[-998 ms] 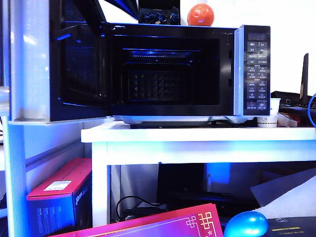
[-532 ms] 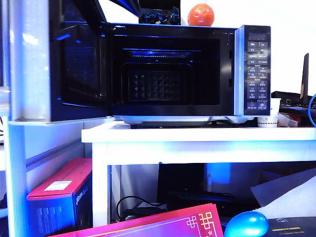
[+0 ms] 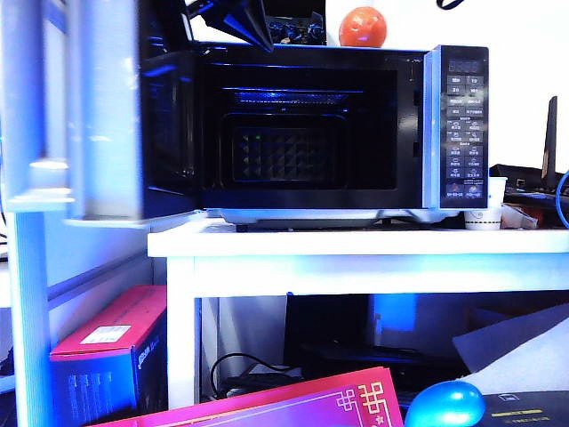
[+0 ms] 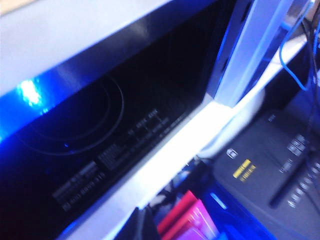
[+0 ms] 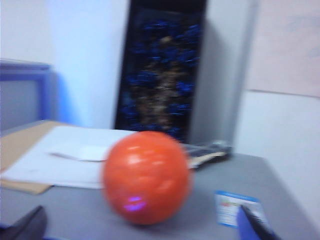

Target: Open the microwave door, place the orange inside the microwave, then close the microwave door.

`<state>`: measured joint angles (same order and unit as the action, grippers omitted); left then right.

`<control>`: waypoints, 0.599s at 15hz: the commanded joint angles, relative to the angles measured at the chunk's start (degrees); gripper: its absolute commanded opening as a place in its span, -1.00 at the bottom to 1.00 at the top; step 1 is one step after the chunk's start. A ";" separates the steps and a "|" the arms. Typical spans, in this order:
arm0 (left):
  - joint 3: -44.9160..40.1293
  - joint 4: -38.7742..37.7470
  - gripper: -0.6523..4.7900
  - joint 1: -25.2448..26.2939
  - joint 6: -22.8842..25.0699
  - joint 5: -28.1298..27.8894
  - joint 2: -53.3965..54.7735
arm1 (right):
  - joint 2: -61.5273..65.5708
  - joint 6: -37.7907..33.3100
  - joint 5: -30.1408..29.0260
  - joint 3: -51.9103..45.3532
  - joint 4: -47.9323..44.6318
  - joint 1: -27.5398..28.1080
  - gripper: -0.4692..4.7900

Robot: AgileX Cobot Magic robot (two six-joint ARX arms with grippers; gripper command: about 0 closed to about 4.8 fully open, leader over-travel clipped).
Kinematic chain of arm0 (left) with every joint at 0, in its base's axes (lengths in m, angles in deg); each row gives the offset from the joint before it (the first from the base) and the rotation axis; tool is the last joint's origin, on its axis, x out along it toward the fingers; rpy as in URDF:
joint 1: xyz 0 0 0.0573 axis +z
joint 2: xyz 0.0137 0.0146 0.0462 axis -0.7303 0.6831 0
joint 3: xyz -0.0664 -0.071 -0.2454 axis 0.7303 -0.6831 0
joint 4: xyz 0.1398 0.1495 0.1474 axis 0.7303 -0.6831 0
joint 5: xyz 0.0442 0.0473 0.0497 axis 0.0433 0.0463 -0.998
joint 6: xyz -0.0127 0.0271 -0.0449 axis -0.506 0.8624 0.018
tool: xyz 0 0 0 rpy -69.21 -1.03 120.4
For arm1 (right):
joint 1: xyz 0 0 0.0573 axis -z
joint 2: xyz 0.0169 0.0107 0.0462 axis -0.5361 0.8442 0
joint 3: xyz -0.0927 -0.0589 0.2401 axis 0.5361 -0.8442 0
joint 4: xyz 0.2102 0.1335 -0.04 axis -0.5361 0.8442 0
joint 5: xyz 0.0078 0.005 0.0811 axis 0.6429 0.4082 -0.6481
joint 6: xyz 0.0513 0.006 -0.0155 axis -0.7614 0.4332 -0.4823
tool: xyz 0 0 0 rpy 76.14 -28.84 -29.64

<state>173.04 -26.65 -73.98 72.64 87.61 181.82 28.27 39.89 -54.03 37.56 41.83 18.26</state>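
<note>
exterior view: set low and well back, facing the microwave (image 3: 311, 124) head-on, open cavity and white counter (image 3: 356, 242) at mid-height. left wrist view: very near, tilted across the microwave's open front, dark cavity filling most of the picture, blurred. right wrist view: close above the microwave top, level, facing the orange (image 5: 146, 176). shared with the exterior: the orange (image 3: 362, 27) on the microwave top.
</note>
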 commanded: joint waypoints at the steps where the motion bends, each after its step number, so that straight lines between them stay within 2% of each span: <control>1: -0.81 -1.57 -0.78 0.09 -0.94 1.36 1.40 | 1.88 -0.11 -2.78 0.50 -3.58 -0.04 1.00; 4: -0.66 -1.55 -0.78 0.09 -0.94 1.33 1.40 | 3.69 -0.26 -2.78 5.16 -0.15 -0.04 1.00; 9: -0.66 -1.70 -0.78 0.09 -0.94 1.33 1.40 | 12.61 -0.24 -4.42 21.64 11.21 -0.02 1.00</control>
<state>173.02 -25.16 -74.07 73.01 87.80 182.19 40.58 39.87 -58.19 57.43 51.90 18.28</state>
